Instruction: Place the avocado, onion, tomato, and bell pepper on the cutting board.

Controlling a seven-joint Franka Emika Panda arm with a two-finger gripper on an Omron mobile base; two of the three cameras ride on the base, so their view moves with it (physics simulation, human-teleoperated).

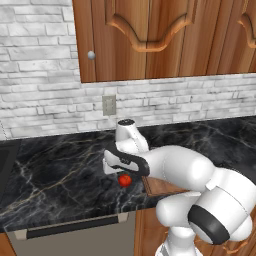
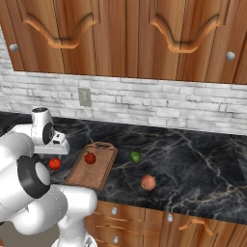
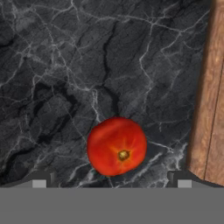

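A red tomato [image 3: 117, 146] lies on the black marble counter, just left of the cutting board [image 3: 212, 109]. My gripper [image 3: 111, 180] hangs open right above it, one fingertip on each side and neither touching. From the base cameras the tomato [image 1: 125, 180] [image 2: 55, 163] sits just under the hand [image 2: 54, 153]. On the brown cutting board [image 2: 96, 176] rests a red bell pepper [image 2: 89, 157]. The green avocado [image 2: 135, 157] and the pinkish onion [image 2: 148, 182] lie on the counter to the board's right.
A brick wall with an outlet [image 2: 85, 97] backs the counter, with wooden cabinets [image 2: 120, 34] overhead. The counter's front edge [image 1: 75, 215] runs close to the tomato. A dark recess [image 1: 6, 160] lies at the far left.
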